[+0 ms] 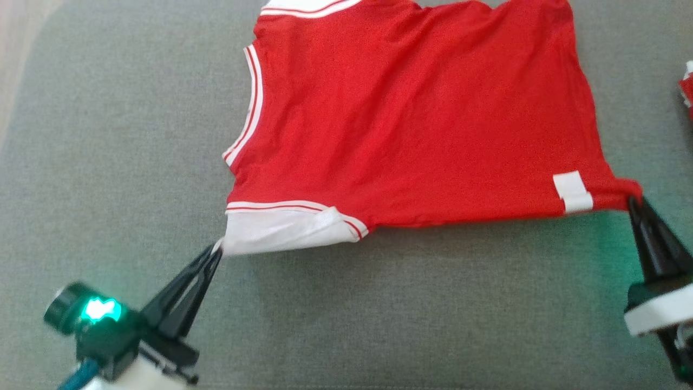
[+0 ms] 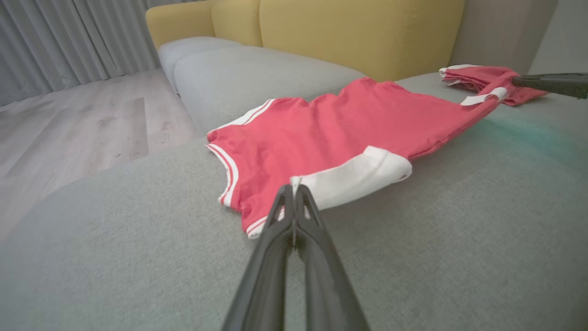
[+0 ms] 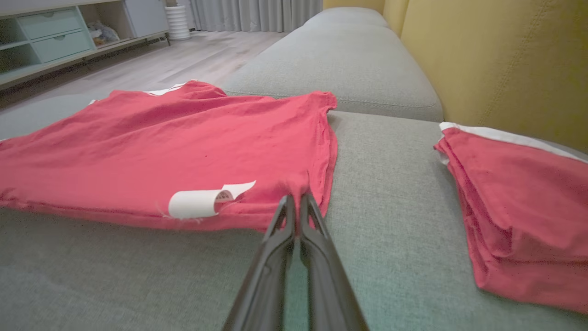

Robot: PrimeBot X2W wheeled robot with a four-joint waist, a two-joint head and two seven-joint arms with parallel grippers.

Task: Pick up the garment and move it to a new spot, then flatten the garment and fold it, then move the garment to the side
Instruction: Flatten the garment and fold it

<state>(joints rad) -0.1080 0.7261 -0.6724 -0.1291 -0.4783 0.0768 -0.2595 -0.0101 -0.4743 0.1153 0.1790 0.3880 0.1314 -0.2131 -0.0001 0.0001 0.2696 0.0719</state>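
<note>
Red garment (image 1: 411, 108), white-trimmed, lies stretched, seemingly flat; left hand (image 1: 217, 249) and right hand (image 1: 633, 198) pinch its corners.

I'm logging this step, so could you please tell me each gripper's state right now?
Left gripper: shut on the red garment, at its white part.
Right gripper: shut on the same garment's red corner.

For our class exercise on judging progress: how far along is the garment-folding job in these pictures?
Done, apparently: the red garment lies spread, somewhat wrinkled, on the grey sofa seat. In hand: the left hand pinches its white sleeve corner, the right hand its hem corner. Left: folding it and moving it aside.
</note>
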